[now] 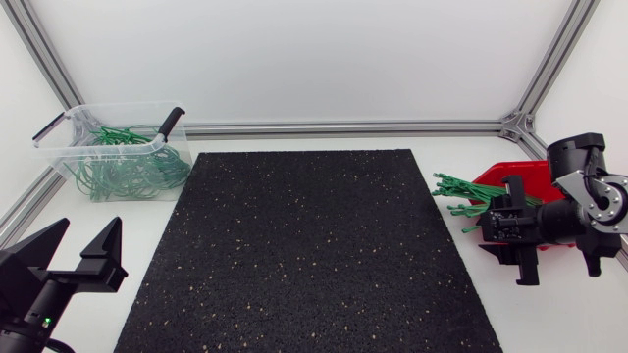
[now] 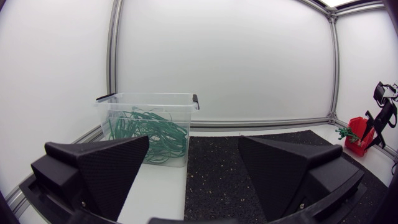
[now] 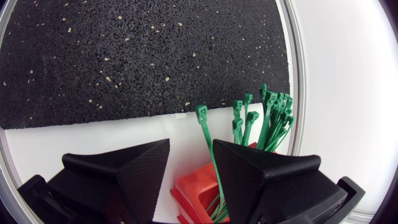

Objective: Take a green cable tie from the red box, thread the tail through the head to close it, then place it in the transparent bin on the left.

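I read the right gripper (image 3: 191, 148) as spread over the box (image 3: 194, 190); one tie (image 3: 207, 140) runs lengthwise between its fingers, head ahead toward the mat (image 3: 143, 56).

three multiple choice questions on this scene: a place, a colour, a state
1. Where is the red box?
A. right of the mat
B. on the mat
C. at the left edge
2. What colour are the ties in the bin?
A. white
B. green
C. red
3. How is the left pincer?
A. shut on a tie
B. shut on the bin
C. open, empty
Answers: A, the box sits past the mat's right edge; B, green loops fill the bin; C, its fingers stand wide apart with nothing between.
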### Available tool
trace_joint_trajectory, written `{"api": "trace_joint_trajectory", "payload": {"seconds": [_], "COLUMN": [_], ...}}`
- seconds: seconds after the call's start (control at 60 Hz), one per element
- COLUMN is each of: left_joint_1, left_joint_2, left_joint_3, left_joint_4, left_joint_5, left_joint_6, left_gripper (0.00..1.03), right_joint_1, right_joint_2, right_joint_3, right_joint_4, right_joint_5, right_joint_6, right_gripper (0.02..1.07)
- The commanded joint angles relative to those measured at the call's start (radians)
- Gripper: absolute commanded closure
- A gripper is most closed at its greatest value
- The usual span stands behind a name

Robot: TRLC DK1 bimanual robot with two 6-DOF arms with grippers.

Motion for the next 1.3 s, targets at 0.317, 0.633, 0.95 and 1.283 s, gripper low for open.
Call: {"api": "trace_joint_trajectory", "payload": {"seconds": [0.317, 0.633, 0.95, 1.283], "left_joint_1": [-0.004, -0.005, -0.005, -0.007], "left_joint_2": [-0.007, -0.007, -0.007, -0.007], "left_joint_3": [-0.039, -0.039, -0.039, -0.039], "left_joint_4": [-0.026, -0.026, -0.027, -0.026], "left_joint_5": [-0.002, -0.002, -0.002, -0.002], "left_joint_6": [-0.007, -0.007, -0.009, -0.009], "left_gripper": [0.03, 0.03, 0.03, 0.03], "right_joint_1": [0.02, 0.011, -0.007, -0.009], "right_joint_2": [0.044, 0.033, 0.01, 0.024], "right_joint_3": [-0.057, -0.086, -0.086, -0.086], "right_joint_4": [0.149, 0.182, 0.187, 0.228], "right_joint_5": [0.059, 0.067, 0.067, 0.077], "right_joint_6": [-0.039, -0.057, -0.071, -0.085], "right_gripper": [0.7, 0.8, 0.89, 1.01]}}
